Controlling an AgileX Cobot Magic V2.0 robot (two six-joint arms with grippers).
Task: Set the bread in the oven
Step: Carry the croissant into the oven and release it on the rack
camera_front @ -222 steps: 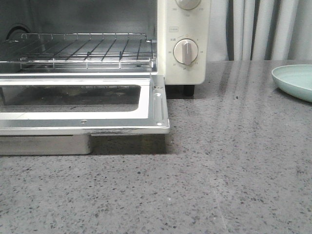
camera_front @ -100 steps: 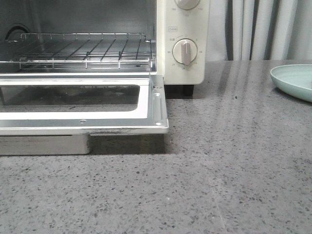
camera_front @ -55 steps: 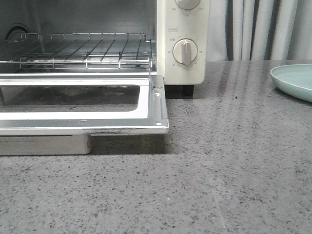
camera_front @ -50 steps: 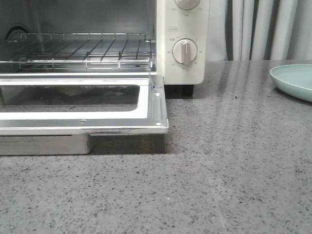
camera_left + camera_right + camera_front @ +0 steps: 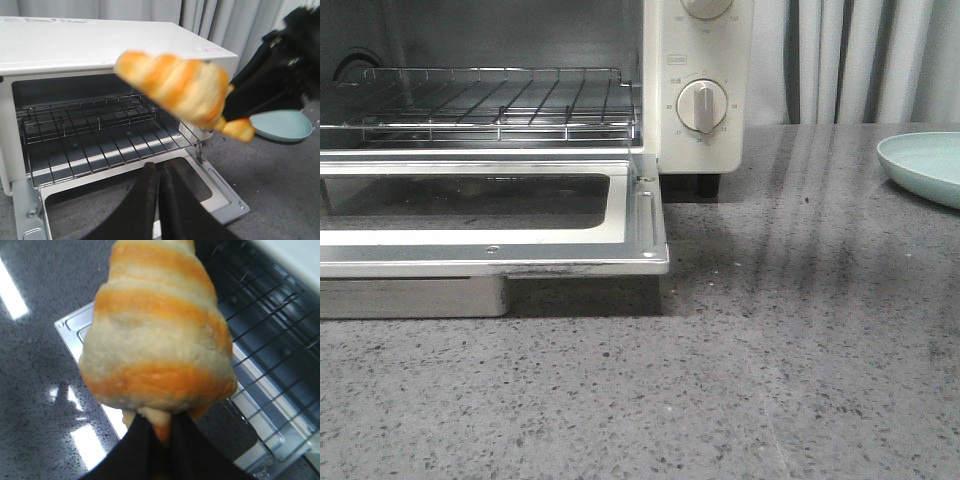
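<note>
Hardly anything has shifted in the front view since the earlier frames: the oven [image 5: 695,90] still fills the upper left of the frame with its door [image 5: 490,215] dropped flat and its wire rack [image 5: 490,100] bare, though a faint shadow now lies on the grey countertop [image 5: 770,380] right of the door that was not there before. No arm or bread shows in that view.

In the left wrist view, the left gripper [image 5: 157,200] sits at the bottom centre with its black fingers pressed together and nothing between them, aimed at the open cavity. Right of it, in the upper middle of that frame, the bread [image 5: 182,92] hangs in the air in front of the oven's top edge, pinched at its lower end by the right gripper's dark fingers [image 5: 260,97], whose arm comes in from the upper right. The pale green plate [image 5: 282,125] lies at the right, beyond the oven.

The right wrist view shows the right gripper [image 5: 157,432] closed on the bread's narrow tip, with the open door and rack below and to the right.

That grip looks risky: only the tip is held, so the roll could swing, tear or slip out on the way in. It also appears to ride high, so it might catch the cavity's upper lip unless lowered first.
</note>
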